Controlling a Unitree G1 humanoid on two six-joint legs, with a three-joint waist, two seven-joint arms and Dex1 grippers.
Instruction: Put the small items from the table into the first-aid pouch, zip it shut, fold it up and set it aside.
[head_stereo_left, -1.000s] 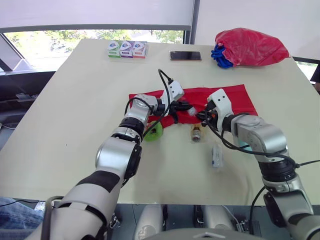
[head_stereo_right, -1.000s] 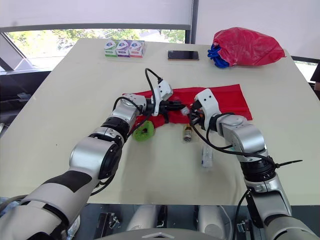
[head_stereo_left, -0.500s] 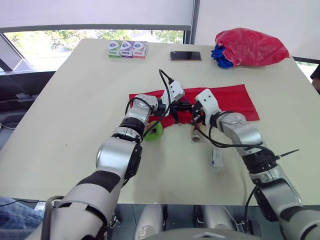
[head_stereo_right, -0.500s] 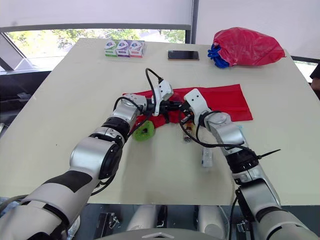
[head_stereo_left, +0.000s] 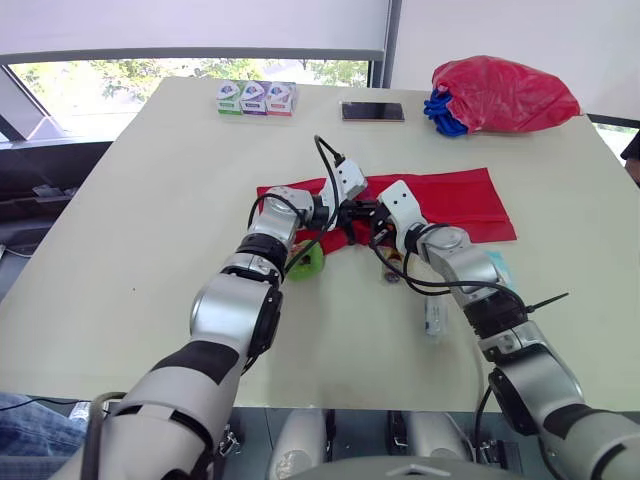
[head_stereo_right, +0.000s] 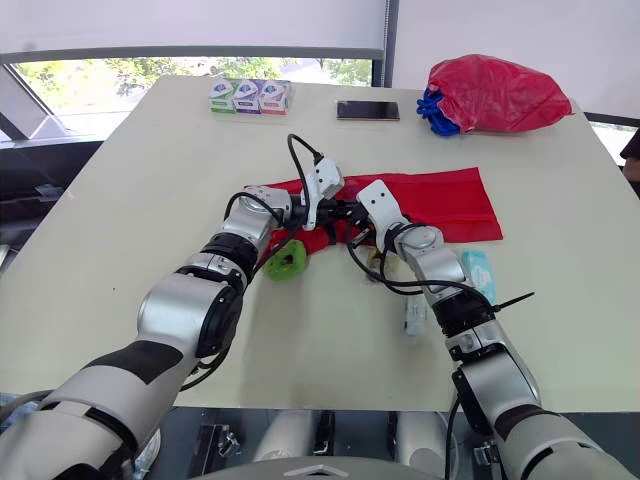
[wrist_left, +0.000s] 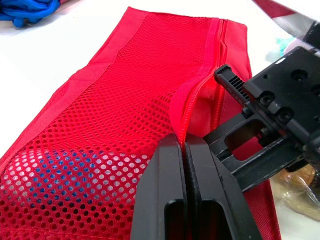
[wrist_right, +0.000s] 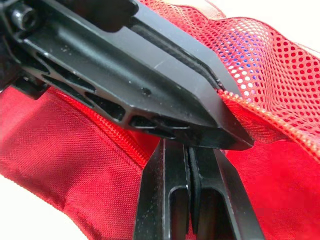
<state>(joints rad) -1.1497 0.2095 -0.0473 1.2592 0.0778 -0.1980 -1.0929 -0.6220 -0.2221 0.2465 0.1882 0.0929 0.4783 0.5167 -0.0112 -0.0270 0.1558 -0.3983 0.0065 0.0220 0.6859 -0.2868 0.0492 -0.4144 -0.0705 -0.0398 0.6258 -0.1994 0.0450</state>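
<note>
Right gripper (wrist_right: 189, 146) nearer left gripper (wrist_left: 183, 139) than before (pouch (wrist_left: 120, 95) zip (wrist_left: 215, 37) partly hidden)

Head stereo overlooks table (head_stereo_left: 150, 200); wrist cameras hug pouch (wrist_left: 125, 75).

Red mesh and woven cloth pouch (wrist_left: 115, 90), matt black plastic fingers (wrist_left: 167, 192), smooth matt table (head_stereo_left: 150, 200).

First-aid pouch (wrist_left: 125, 100): red, mesh-faced, lying on a white table (wrist_left: 45, 55), with the zipper parted along one side.
Left gripper (wrist_left: 183, 142): black fingers pressed together on the mesh lip beside the zipper.
Right gripper (wrist_left: 220, 136): black, just beside the left, reaching in to the same spot.
Blue item (wrist_left: 30, 170): dim, seen through the mesh.
Blue cord (wrist_left: 25, 7): on the table beyond the pouch.
Yellowish packet (wrist_left: 300, 187): crinkled, partly hidden.
</note>
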